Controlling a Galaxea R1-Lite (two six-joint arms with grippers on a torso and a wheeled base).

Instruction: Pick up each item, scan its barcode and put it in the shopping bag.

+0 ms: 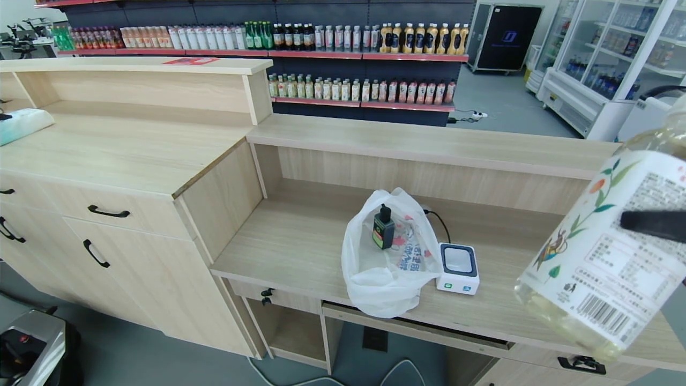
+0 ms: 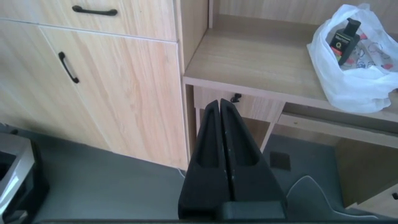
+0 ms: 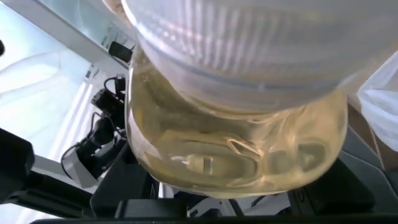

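Note:
A clear drink bottle [image 1: 605, 241] of pale yellow liquid with a white flowered label hangs tilted at the right, well above the counter. Its barcode [image 1: 603, 314] faces the head camera. My right gripper [image 1: 635, 222] is shut on it, one black finger [image 1: 654, 225] lying across the label. The bottle's cap [image 3: 236, 143] shows in the right wrist view. A white shopping bag [image 1: 388, 262] stands open on the low counter with a small dark bottle [image 1: 383, 228] inside. Just right of the bag sits the white scanner [image 1: 458, 267]. My left gripper [image 2: 222, 143] is shut and empty, low beside the cabinet.
The low counter [image 1: 300, 241] has a raised back ledge and a taller cabinet [image 1: 112, 214] with black handles to its left. A cable [image 1: 440, 222] runs behind the scanner. Store shelves of bottles [image 1: 321, 37] and a glass fridge [image 1: 605, 59] stand behind.

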